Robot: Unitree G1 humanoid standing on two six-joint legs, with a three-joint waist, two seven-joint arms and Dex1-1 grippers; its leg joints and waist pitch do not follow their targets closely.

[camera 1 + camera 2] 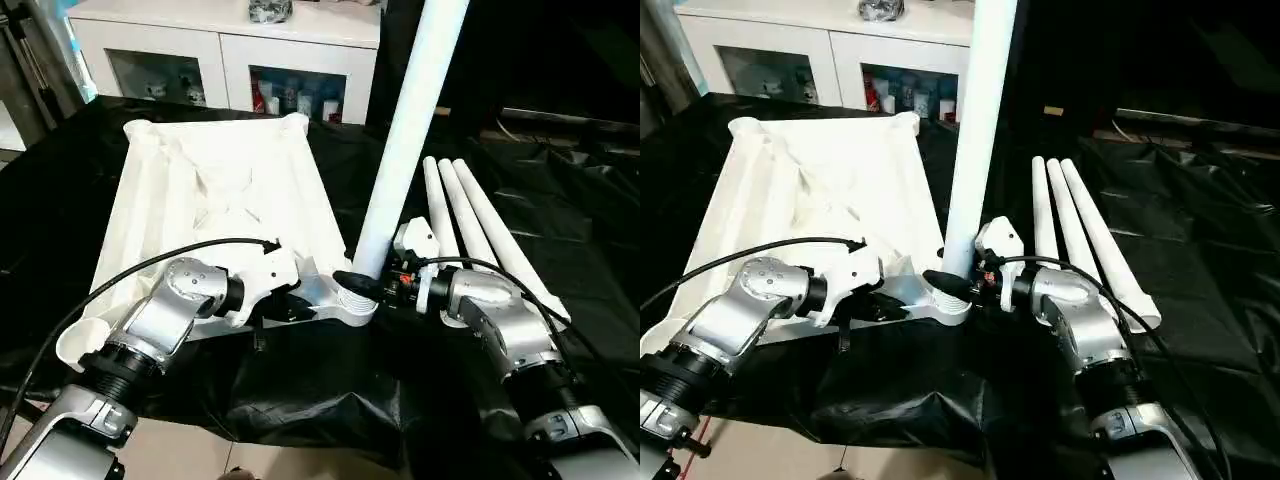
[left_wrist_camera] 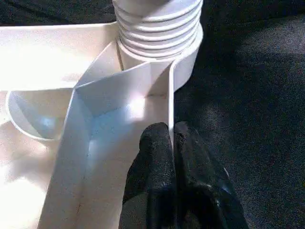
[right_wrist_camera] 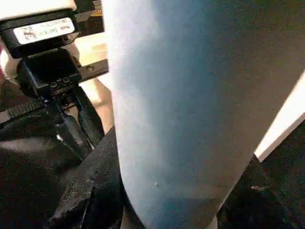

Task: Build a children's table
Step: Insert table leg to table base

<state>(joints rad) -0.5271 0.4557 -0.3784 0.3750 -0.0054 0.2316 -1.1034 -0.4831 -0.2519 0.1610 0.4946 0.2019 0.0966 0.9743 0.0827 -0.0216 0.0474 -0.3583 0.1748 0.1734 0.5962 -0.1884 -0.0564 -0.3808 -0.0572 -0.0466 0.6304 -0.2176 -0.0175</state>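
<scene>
Pinching a thin rib of the upside-down table top [image 1: 215, 200] at six o'clock, the left gripper [image 2: 170, 143] steadies it while the right gripper [image 1: 365, 285] clamps the upright leg [image 1: 405, 140] low near its threaded socket; light, stiff, slippery plastic.

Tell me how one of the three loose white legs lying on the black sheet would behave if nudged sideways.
The three loose legs are round and smooth, so one would probably roll. Their taper suggests it would curve rather than roll straight. They lie side by side on the wrinkled black sheet, so neighbours and folds may stop it. Likely stiff and light, being plastic like the upright leg.
</scene>
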